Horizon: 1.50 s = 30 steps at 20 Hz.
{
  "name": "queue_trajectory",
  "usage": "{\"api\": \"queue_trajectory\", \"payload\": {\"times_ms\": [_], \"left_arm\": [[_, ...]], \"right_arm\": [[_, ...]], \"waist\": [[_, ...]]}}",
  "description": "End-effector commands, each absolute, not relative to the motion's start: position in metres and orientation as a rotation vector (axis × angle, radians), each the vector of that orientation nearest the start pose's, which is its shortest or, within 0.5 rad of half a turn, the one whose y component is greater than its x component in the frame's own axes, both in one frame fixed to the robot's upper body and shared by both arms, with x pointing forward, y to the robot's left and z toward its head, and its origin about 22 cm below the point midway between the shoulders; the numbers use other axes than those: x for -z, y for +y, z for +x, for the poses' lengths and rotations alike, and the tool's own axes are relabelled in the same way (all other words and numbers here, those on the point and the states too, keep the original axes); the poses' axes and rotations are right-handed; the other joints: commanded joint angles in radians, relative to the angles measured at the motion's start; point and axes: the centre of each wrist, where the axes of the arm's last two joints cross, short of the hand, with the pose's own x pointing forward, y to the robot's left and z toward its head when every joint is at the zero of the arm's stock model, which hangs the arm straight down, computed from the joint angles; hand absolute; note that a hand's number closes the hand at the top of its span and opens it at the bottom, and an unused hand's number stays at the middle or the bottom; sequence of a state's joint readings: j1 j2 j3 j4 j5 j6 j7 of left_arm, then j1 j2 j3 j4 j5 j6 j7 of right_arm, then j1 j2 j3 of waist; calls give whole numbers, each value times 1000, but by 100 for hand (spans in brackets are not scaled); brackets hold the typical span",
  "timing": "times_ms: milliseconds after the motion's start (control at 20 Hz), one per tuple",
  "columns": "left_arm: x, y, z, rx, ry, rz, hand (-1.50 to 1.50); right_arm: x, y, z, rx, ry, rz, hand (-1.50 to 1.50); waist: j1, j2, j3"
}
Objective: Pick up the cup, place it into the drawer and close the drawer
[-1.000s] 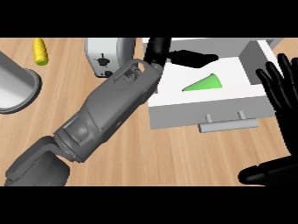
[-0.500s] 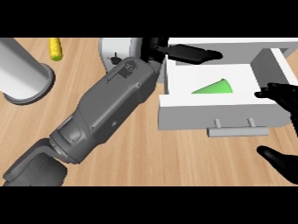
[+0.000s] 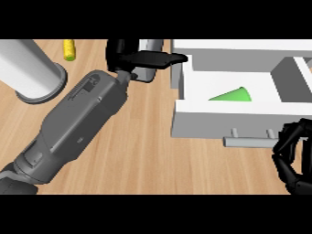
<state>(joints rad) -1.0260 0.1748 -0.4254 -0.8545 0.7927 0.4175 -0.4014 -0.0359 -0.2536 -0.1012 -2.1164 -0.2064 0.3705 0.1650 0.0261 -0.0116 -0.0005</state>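
Holds nothing in the left hand (image 3: 137, 59), high in the head view, just left of the drawer (image 3: 246, 114). Fingers (image 3: 172, 58) empty, one reaching right in front of the toaster toward the drawer's left wall. Shows only a small pale grey patch of the toaster above those fingers. Cup in view, green, tapered and lying on its side. Inside the drawer, on its floor. Grey left forearm (image 3: 77, 123) running from lower left up to the hand.

Right hand (image 3: 303, 157) at lower right, fingers curled inward with nothing visible inside them. Sits just right of and below the drawer handle (image 3: 253, 141); contact with the handle not decidable. Partly cut off by the view's right edge.

Drawer white and standing open, the green cup (image 3: 234, 95) lying on its floor.

Further out: large pale cylinder (image 3: 23, 68) standing on the counter at the left, upper part cut off. Small yellow item (image 3: 69, 49) near the top edge, between cylinder and left hand, too small to identify.
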Motion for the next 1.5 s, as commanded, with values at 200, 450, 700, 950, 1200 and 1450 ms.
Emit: {"api": "queue_trajectory", "payload": {"times_ms": [200,450,700,950,1200,1450], "left_arm": [[-113,178,375,-127,-1904,-266,-150],[-109,222,347,-154,-1892,-263,-150],[-78,236,318,-158,-1877,-257,-150],[-87,277,316,-179,-1892,-246,-150],[-59,292,275,-174,-1871,-239,-150],[-62,320,271,-183,-1868,-239,-150]], "right_arm": [[-137,-260,217,-616,-1860,36,150],[-119,-245,234,-662,-1828,-76,150],[-127,-251,230,-1000,-1816,-247,150],[-86,-241,250,-1150,-1730,-374,150],[-57,-223,280,-1180,-1692,-405,150],[-18,-210,300,-1246,-1614,-451,-150]], "waist": [[4,6,0],[-1,9,1],[4,9,0],[-7,13,1],[-7,12,1],[-10,13,1]]}}
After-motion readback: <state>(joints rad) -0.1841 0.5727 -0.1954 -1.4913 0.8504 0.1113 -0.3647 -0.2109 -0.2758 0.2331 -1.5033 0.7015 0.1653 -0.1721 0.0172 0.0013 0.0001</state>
